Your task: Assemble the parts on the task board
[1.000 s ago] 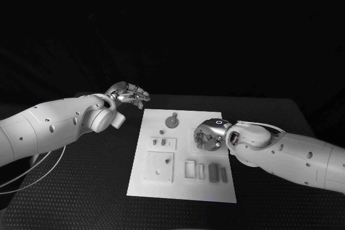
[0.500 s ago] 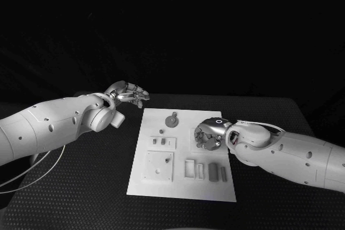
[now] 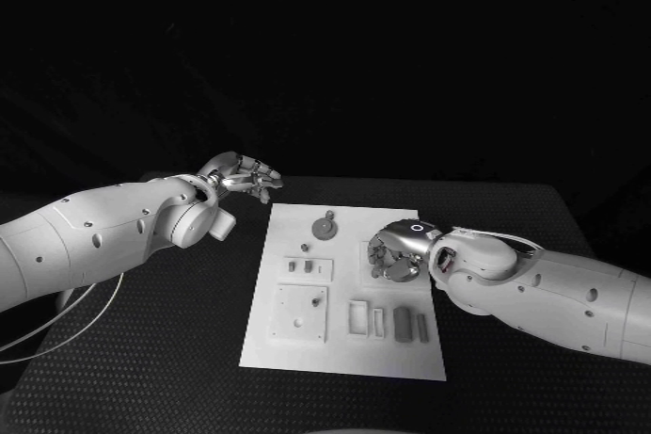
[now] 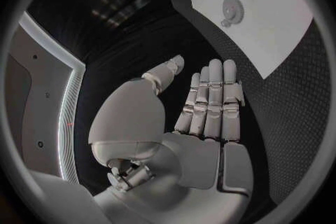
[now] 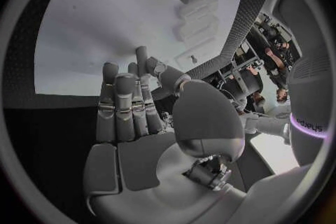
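Head view: the task board (image 3: 346,293) lies mid-table, grey parts (image 3: 325,229) on it. The left hand (image 3: 242,178) hovers off its far left corner; the right hand (image 3: 395,253) hangs above its right side. Left wrist view: fingers (image 4: 212,102) straight, holding nothing. Right wrist view: fingers (image 5: 125,106) extended, empty, over the board.

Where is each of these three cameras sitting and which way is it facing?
Head view: on the robot's head, looking down at the black table and task board; both arms, left hand and right hand show.
Left wrist view: behind the left hand, facing across the table to the board's corner.
Right wrist view: behind the right hand, facing the board.
Shared: all three views show the board.
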`<state>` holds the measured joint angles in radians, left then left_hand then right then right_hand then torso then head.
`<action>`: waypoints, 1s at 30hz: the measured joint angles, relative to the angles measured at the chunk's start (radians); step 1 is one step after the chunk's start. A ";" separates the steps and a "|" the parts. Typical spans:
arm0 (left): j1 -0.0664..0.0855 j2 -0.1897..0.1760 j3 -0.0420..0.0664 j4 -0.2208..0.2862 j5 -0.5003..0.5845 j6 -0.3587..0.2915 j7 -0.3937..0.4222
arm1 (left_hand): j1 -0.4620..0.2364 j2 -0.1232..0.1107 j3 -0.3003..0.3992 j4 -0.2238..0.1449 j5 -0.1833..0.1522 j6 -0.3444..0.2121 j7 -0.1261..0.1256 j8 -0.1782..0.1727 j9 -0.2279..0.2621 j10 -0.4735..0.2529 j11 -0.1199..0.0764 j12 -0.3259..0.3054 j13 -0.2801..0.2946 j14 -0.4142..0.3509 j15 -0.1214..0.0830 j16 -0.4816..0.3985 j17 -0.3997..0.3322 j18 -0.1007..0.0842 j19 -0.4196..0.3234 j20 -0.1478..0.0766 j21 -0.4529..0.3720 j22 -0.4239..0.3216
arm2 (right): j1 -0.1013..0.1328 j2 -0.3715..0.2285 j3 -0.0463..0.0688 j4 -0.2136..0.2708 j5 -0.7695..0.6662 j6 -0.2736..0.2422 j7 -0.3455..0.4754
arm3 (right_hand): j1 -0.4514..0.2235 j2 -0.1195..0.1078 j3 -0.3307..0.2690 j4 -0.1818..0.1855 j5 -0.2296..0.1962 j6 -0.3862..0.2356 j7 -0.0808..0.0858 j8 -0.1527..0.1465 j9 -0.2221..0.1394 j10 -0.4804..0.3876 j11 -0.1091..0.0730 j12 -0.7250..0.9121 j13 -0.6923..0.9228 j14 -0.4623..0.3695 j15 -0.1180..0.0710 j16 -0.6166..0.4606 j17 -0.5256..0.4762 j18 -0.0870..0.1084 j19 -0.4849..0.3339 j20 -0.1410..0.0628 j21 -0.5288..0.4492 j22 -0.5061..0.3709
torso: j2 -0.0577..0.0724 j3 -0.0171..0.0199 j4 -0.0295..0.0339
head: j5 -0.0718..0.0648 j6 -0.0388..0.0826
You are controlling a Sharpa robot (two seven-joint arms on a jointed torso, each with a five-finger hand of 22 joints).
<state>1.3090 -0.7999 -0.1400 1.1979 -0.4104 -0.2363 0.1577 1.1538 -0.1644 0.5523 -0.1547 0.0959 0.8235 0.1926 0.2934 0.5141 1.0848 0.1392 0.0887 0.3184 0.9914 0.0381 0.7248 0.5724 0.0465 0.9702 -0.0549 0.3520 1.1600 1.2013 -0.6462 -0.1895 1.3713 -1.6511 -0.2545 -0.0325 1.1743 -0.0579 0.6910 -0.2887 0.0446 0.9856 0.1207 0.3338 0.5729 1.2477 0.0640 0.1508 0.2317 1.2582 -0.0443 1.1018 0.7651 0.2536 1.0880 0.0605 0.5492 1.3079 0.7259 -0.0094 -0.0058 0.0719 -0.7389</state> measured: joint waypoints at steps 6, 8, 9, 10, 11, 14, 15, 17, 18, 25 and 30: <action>0.000 0.001 0.000 -0.004 0.000 0.000 0.000 | 0.000 0.000 0.000 0.000 0.000 0.000 0.000 0.000 0.000 0.000 0.000 0.000 0.000 0.000 0.000 0.000 0.001 0.000 0.000 0.000 0.000 0.000 | 0.013 -0.007 0.018 0.027 0.000 -0.009 0.000 | 0.000 0.000 0.002 -0.002 0.000 0.001 -0.001 0.000 0.003 0.000 0.000 0.000 0.004 0.002 -0.002 0.000 0.000 -0.002 0.000 0.000 0.000 0.000 | 0.000 0.0000 -0.0002 | 0.001 0.000; 0.000 0.001 0.000 -0.004 0.000 0.000 0.000 | 0.000 0.000 0.000 0.000 0.000 0.000 0.000 0.000 0.000 0.000 0.000 0.000 0.000 0.000 0.000 0.000 0.001 0.000 0.000 0.000 0.000 0.000 | 0.016 -0.012 0.021 0.038 0.000 -0.009 0.000 | 0.000 0.000 0.005 0.000 0.000 0.001 -0.001 0.000 0.003 0.002 -0.002 0.000 0.004 0.005 -0.002 0.000 0.000 -0.005 0.000 0.000 0.003 0.000 | 0.000 0.0001 -0.0002 | 0.002 0.000; 0.000 0.001 0.000 -0.005 0.000 0.000 0.000 | 0.000 0.000 0.000 0.000 0.000 0.000 0.000 0.000 -0.001 0.000 0.000 0.000 0.000 0.000 0.000 0.000 0.001 0.000 0.000 0.000 0.000 0.000 | 0.017 -0.015 0.024 0.045 0.000 -0.009 0.000 | 0.000 0.000 0.005 0.000 0.000 0.001 -0.001 0.000 0.003 0.002 -0.002 0.000 0.004 0.005 -0.002 0.000 0.000 -0.005 0.000 0.000 0.004 0.000 | 0.000 0.0001 -0.0002 | 0.002 0.000; 0.000 0.001 0.000 -0.005 0.000 0.000 0.001 | 0.000 0.000 0.000 0.000 0.000 0.000 0.000 0.000 -0.001 0.000 0.000 0.000 0.000 0.000 0.000 0.000 0.001 0.000 0.000 0.000 0.000 0.000 | 0.020 -0.019 0.027 0.054 0.000 -0.009 0.000 | 0.000 0.000 0.005 0.000 -0.001 0.001 -0.001 0.000 0.003 0.002 -0.002 0.000 0.004 0.005 -0.002 0.000 0.000 -0.005 0.000 0.000 0.004 0.000 | 0.000 0.0001 -0.0002 | 0.003 0.000; 0.000 0.001 0.000 -0.006 0.000 0.000 0.001 | 0.000 0.000 0.000 0.000 0.000 0.000 0.000 0.000 -0.001 0.000 0.000 0.000 0.000 0.000 0.000 0.000 0.001 0.000 0.000 0.000 0.000 0.000 | 0.022 -0.022 0.029 0.060 0.000 -0.009 0.000 | 0.000 0.000 0.005 0.000 -0.001 0.001 -0.001 0.000 0.003 0.002 -0.002 0.000 0.004 0.005 -0.002 0.000 0.000 -0.005 0.000 0.000 0.004 0.000 | 0.000 0.0001 -0.0001 | 0.003 0.000; 0.000 0.001 0.000 -0.008 0.000 0.000 0.001 | 0.000 0.000 0.000 0.000 0.000 0.000 0.000 0.000 -0.001 0.000 0.000 0.000 0.000 0.003 0.003 0.000 0.002 0.000 0.000 0.000 0.000 0.001 | 0.029 -0.027 0.036 0.083 0.004 -0.008 0.000 | 0.000 0.000 0.005 0.000 -0.001 0.001 -0.001 0.000 0.003 0.002 -0.003 0.000 0.004 0.005 -0.002 0.000 0.000 -0.006 0.000 0.000 0.004 0.000 | 0.000 0.0001 -0.0001 | 0.005 0.000; 0.000 0.001 0.000 -0.008 0.000 0.000 0.001 | 0.000 0.000 0.000 0.000 0.000 0.000 0.000 0.000 -0.001 0.000 0.000 0.000 0.000 0.003 0.003 0.000 0.002 0.000 0.000 0.000 0.000 0.001 | 0.031 -0.028 0.038 0.094 0.006 -0.008 0.000 | 0.000 0.000 0.005 0.000 -0.001 0.001 -0.001 0.000 0.003 0.003 -0.003 0.000 0.004 0.005 -0.002 0.002 0.000 -0.006 0.001 0.000 0.004 0.000 | 0.000 0.0000 -0.0002 | 0.006 0.000; 0.000 0.001 0.000 -0.008 0.001 0.000 0.001 | 0.000 0.000 0.000 0.000 0.000 0.000 0.000 0.000 -0.001 0.000 0.000 0.000 0.000 0.004 0.003 0.000 0.002 0.000 0.000 0.000 0.000 0.001 | 0.031 -0.023 0.039 0.107 0.011 -0.008 0.000 | 0.000 0.000 0.005 0.000 -0.001 0.000 -0.002 0.000 0.003 0.003 -0.003 -0.001 0.004 0.005 -0.002 0.004 0.000 -0.007 0.004 -0.003 0.004 0.000 | 0.000 -0.0001 -0.0009 | 0.009 -0.001; 0.000 0.002 0.000 -0.009 0.001 0.000 0.001 | 0.000 0.000 0.000 0.000 0.000 0.000 0.000 0.000 -0.001 0.000 0.000 0.000 0.000 0.003 0.003 0.000 0.002 0.000 0.000 0.000 0.000 0.001 | 0.031 -0.017 0.038 0.111 0.013 -0.008 0.000 | 0.000 0.000 0.005 0.000 -0.001 0.000 -0.002 0.000 0.004 0.003 -0.003 -0.001 0.004 0.005 -0.002 0.004 0.000 -0.007 0.004 -0.003 0.004 0.000 | 0.000 -0.0001 -0.0010 | 0.010 -0.001; 0.000 0.007 0.000 -0.012 0.002 0.000 0.001 | 0.000 0.000 0.000 0.000 0.000 0.000 0.000 0.000 -0.001 0.000 0.000 0.000 0.000 0.003 0.003 -0.004 0.003 0.000 0.000 0.000 0.000 0.001 | 0.024 0.056 0.038 0.132 0.027 -0.007 0.003 | 0.000 0.000 0.005 0.000 -0.002 0.000 -0.002 0.000 0.003 0.003 -0.004 0.000 0.004 0.007 0.000 0.004 0.000 -0.013 0.004 -0.003 0.004 0.000 | 0.000 0.0000 -0.0017 | 0.019 -0.001; 0.000 0.012 0.000 -0.012 0.002 0.000 0.002 | 0.000 0.000 0.000 0.000 0.000 0.000 0.000 0.000 -0.001 0.000 0.000 0.000 0.000 0.003 0.003 -0.004 0.003 0.000 0.000 0.000 0.000 0.001 | 0.000 0.110 0.037 0.135 0.025 -0.004 0.002 | 0.000 0.000 0.005 0.000 -0.002 0.000 -0.001 0.000 0.004 0.003 -0.004 0.001 0.004 0.007 0.000 0.004 0.000 -0.007 0.004 -0.003 0.004 0.000 | 0.000 -0.0005 -0.0009 | 0.021 -0.002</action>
<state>1.3090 -0.7879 -0.1400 1.1855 -0.4080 -0.2364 0.1597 1.1538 -0.1644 0.5523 -0.1547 0.0959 0.8235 0.1926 0.2934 0.5132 1.0850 0.1390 0.0887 0.3184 0.9949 0.0415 0.7208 0.5754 0.0464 0.9701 -0.0548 0.3520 1.1606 1.2008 -0.5361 -0.1521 1.5065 -1.6261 -0.2587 -0.0302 1.1745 -0.0578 0.6956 -0.2884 0.0424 0.9857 0.1193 0.3334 0.5765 1.2506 0.0602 0.1517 0.2358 1.2652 -0.0444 1.1057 0.7652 0.2464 1.0917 0.0572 0.5534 1.3076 0.7255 -0.0099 -0.0066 0.0926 -0.7414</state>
